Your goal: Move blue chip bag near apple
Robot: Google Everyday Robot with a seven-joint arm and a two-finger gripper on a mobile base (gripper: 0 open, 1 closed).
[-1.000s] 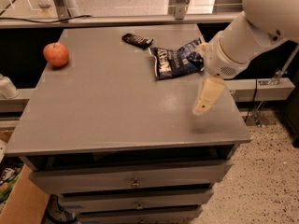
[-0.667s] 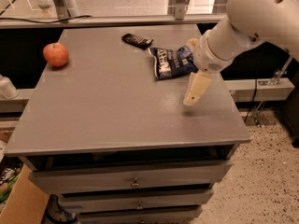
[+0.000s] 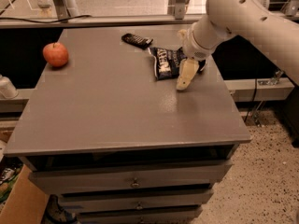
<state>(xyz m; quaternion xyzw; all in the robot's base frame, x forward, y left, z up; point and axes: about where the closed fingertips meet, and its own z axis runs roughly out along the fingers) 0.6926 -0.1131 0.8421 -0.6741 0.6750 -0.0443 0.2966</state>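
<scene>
We see the gripper [image 3: 185,76] hanging over the far right part of the table [image 3: 117,115]. It points down and to the left, over the right half of the blue chip bag [image 3: 164,62]. The gripper is open, but we cannot tell whether it touches the bag. The thick white arm [image 3: 243,13] reaches in from the far right corner.

The bag lies crumpled on the top, near the far edge and right of the middle. A small black remote [image 3: 137,40] lies just behind it to the left, close to the far edge, with a narrow gap between the two. The apple [image 3: 55,54] stands upright near the far left corner, close to the left edge and well apart from the bag.

As for containers, the drawers [image 3: 135,182] under the top are shut, so their contents are hidden. A cardboard box [image 3: 18,204] stands on the floor [image 3: 271,171] at the near left corner, and we cannot make out what is in it.

Between bag and apple runs a broad stretch of bare grey surface. The whole near half of the top, up to the near edge, is bare grey surface too. The bag sits nearer the right edge than the left.
</scene>
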